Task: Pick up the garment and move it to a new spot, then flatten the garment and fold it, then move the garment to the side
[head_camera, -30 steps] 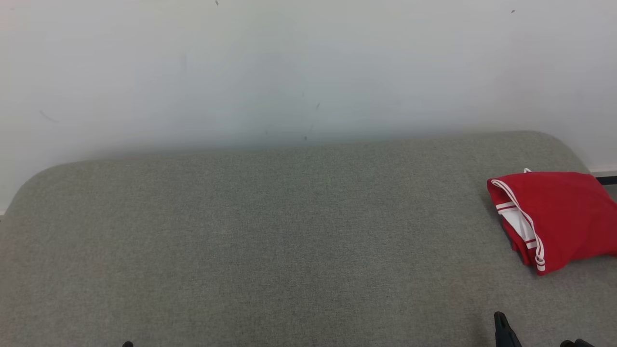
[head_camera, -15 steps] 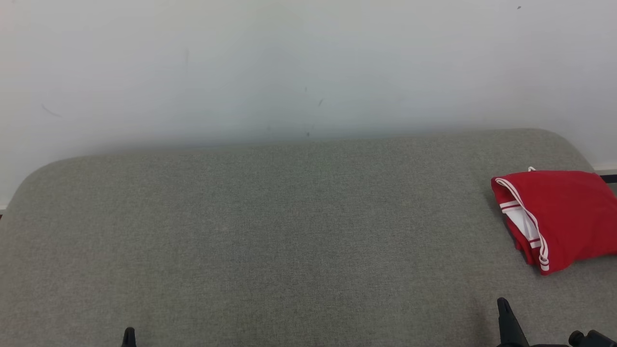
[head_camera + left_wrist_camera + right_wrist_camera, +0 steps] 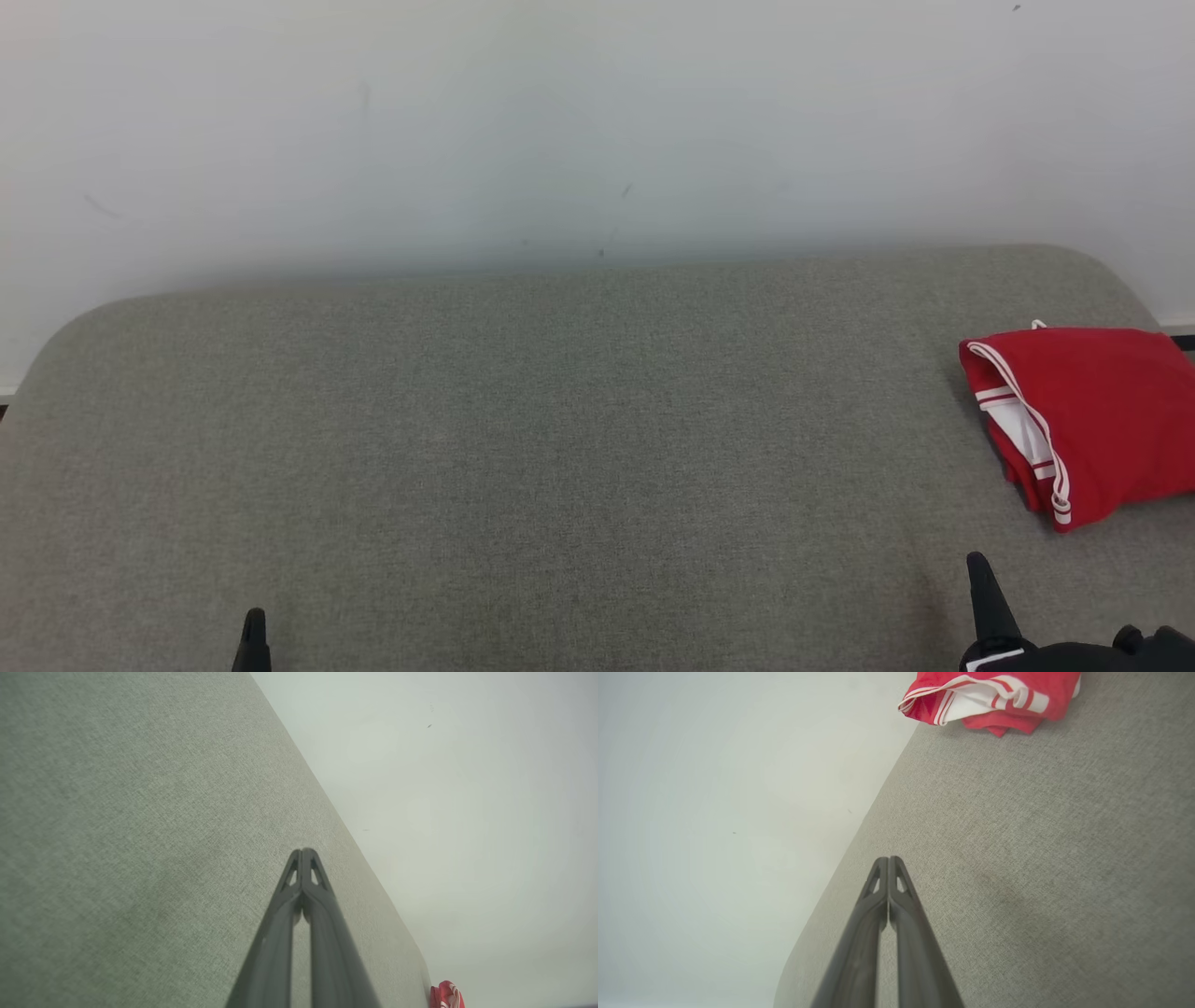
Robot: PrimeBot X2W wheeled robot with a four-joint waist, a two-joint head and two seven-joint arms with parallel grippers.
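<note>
Pale wall (image 3: pixel 597 121) behind a grey upholstered surface (image 3: pixel 560 420) with rounded far corners. Lower left: left gripper (image 3: pixel 253 621), its dark tip rising from the bottom edge of the head view. The left wrist view shows both fingers pressed together at the tips, clamped on nothing, above the grey fabric. Lower right: right gripper (image 3: pixel 977 569), fingers likewise closed tip to tip and empty (a narrow slit remains lower down between them). Far right: red garment (image 3: pixel 1111 411) with white stripe trim, folded into a compact bundle, lying on the surface near its right end and cut by the frame edge. The right gripper sits near the garment without touching it; the left gripper is well apart.
</note>
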